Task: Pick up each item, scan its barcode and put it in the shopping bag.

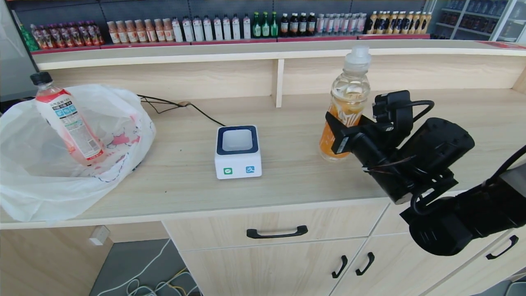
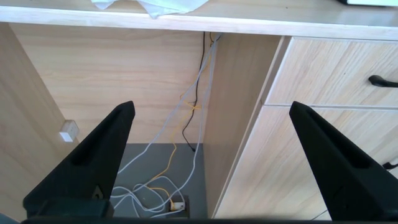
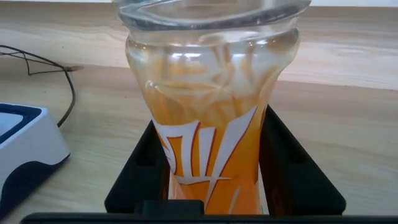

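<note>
Head view: the orange bottle (image 1: 345, 115), its white lettering unreadable, stood on the pale wood surface (image 1: 287, 181) right of the scanner (image 1: 238, 152). A pink-labelled bottle (image 1: 65, 119) leaned in the shopping bag (image 1: 41, 172), and drink shelves (image 1: 246, 26) lined the back.

Left wrist view: the left hand (image 2: 211, 162) hung wide open and empty below the surface edge.

Right wrist view: the right hand (image 3: 211, 186) apparently clamped the orange bottle's label.
</note>
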### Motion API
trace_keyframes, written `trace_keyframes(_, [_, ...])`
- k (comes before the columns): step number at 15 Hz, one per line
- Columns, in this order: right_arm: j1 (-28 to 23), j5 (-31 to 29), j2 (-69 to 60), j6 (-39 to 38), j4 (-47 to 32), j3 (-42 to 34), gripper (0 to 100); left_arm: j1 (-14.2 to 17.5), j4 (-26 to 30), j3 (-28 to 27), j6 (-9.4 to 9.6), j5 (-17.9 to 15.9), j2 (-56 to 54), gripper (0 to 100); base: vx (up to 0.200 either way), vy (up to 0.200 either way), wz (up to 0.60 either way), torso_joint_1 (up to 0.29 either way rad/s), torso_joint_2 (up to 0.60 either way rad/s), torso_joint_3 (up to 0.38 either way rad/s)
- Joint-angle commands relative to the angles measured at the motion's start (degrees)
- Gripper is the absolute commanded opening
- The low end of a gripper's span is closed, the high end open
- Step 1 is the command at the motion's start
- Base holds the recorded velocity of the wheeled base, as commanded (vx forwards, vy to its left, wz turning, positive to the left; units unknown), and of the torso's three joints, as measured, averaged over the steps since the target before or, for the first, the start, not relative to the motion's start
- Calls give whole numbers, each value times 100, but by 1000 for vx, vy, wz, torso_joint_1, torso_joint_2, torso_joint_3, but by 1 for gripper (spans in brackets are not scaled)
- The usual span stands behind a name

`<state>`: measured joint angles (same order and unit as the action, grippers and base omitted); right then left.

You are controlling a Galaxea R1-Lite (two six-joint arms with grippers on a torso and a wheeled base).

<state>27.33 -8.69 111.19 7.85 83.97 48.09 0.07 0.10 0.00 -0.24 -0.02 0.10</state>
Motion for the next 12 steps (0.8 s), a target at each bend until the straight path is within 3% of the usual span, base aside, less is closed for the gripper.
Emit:
trace_keyframes(1, [9, -1, -221, 6, 14, -72, 0, 1, -1, 0, -2, 2, -1, 100, 0, 0, 0, 0, 0, 0])
trace_keyframes(12, [115, -36, -1741, 15, 41, -1425, 0, 1, -1, 0, -2, 2, -1, 100, 0, 0, 0, 0, 0, 0])
